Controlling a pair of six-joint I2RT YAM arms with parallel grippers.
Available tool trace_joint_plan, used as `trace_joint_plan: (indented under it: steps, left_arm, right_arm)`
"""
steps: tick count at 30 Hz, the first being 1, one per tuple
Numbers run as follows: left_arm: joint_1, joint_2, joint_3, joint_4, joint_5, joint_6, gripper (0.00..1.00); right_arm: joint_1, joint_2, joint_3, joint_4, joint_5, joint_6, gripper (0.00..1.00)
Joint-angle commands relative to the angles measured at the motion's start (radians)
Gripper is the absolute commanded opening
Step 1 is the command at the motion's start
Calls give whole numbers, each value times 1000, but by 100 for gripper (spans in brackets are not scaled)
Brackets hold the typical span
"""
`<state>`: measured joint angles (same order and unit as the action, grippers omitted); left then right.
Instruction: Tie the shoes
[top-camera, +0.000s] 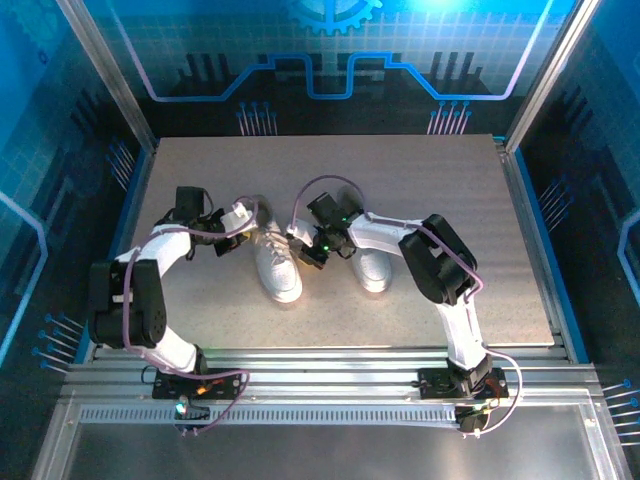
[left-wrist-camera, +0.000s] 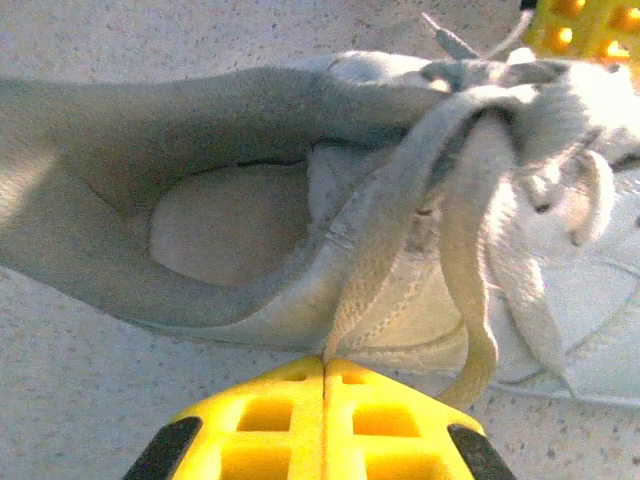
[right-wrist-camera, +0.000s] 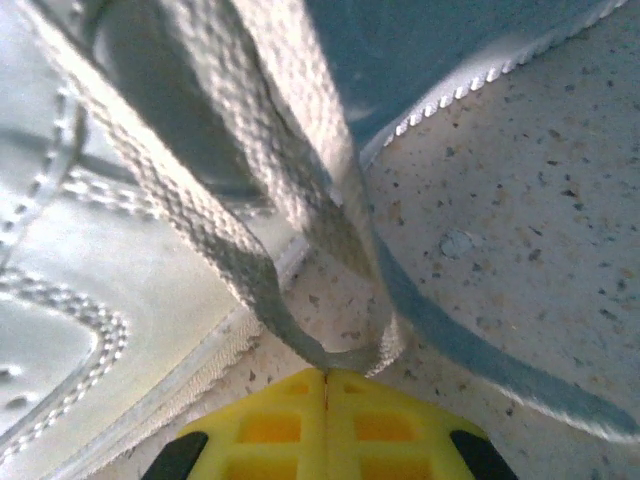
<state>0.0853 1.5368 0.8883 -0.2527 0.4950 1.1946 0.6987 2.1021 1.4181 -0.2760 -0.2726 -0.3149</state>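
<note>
Presently, item by item.

Item one: the shoes, a white low-top pair, side by side near the middle of the tabletop (top-camera: 420, 180), toes toward my bases. The left shoe (top-camera: 280, 275) and the right shoe (top-camera: 375, 272) stand close but apart. My right arm crosses over part of the right shoe.

Item two: my left fingers (top-camera: 238, 216), at the outer side of the left shoe, level with its opening. Seen from my left wrist, these yellow fingers (left-wrist-camera: 300, 400) are pressed together along a single seam. They pinch a lace strand (left-wrist-camera: 385, 230) that climbs from the seam to the knot of laces on the tongue. A second, slack length of lace (left-wrist-camera: 470, 300) droops beside it down the shoe's flank. The greyish inner opening (left-wrist-camera: 230, 220) faces this camera.

Item three: my right fingers (top-camera: 305, 250), between the two shoes, close against the left shoe's inner side. From my right wrist they (right-wrist-camera: 300, 420) are likewise closed tight, with the bend of a lace loop (right-wrist-camera: 200, 220) caught at their tips. The loop's two legs rise over white stitched leather (right-wrist-camera: 100, 280). Speckled tabletop lies to the right.
</note>
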Motion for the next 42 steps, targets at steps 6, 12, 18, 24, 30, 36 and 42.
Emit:
trace_joint_plan:
  steps: [6,12,18,24,30,36,42]
  left_arm:
    - [30,-158,-44,-15,-69,-116,0]
    - [52,-184,-73,22,-189,-236,0]
    - [76,-153,-37,4,-255,-320,0]
    - [79,-108,-6,-15,-288,-357,0]
    - [92,-66,18,-35,-280,-388,0]
    - [106,-55,18,-41,-262,-408,0]
    - [114,-59,24,-35,-260,-433,0]
  right_arm:
    - [-27,-97,12,31,39,41,0]
    - [-57,-93,71,-13,33,53,0]
    - [-75,-76,124,-51,26,42,0]
    - [-87,-72,129,-62,33,53,0]
    - [-91,-66,125,-87,35,62,0]
    - [-91,-77,117,-94,38,67,0]
    - [-91,-81,128,-112,11,65,0]
